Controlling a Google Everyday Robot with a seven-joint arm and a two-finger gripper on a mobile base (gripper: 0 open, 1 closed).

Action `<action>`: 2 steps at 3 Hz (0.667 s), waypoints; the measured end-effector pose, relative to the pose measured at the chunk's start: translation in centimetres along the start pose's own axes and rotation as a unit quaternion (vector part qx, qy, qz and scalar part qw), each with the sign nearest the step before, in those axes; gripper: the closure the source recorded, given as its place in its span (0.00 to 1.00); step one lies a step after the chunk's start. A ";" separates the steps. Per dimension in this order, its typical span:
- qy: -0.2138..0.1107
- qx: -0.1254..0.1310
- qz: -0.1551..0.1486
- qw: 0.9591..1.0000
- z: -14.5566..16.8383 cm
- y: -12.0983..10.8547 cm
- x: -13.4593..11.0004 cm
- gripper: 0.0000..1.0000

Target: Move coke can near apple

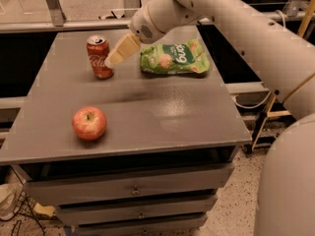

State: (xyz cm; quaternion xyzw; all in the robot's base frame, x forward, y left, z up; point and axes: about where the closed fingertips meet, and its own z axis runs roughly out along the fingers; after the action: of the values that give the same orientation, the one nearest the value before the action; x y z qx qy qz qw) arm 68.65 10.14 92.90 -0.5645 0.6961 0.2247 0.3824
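1. The coke can (pixel 100 57) is seen upright in the upper left of the frame, on the far left part of the grey table (pixel 187 117), set in a little from the back and left edges.
2. The apple (pixel 89 123) is found at the lower left, near the table's front edge and well apart from the can; a stretch of bare tabletop lies between them.
3. The gripper (pixel 114 58) is held just beside the can's right side, its tip overlapping the can's edge in the picture; whether contact is made cannot be told, but the gripper is wide open and holding nothing.
4. The white arm (pixel 221 14) is stretched in from the upper right, above the table's back edge.
5. A green snack bag (pixel 174 59) is laid flat to the right of the gripper, near the back edge.
6. The broad centre and right front of the tabletop are shown bare.
7. Drawers (pixel 133 186) are seen below the front edge.
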 end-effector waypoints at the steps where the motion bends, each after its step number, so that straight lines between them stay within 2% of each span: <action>1: -0.021 -0.010 -0.001 1.000 2.4 0.0 -1.4 0.00; 2: -0.026 -0.010 0.000 1.000 4.7 -0.2 -2.1 0.00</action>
State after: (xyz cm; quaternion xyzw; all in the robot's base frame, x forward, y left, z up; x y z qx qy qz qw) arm 70.25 14.85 91.69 -0.5622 0.6836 0.2468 0.3947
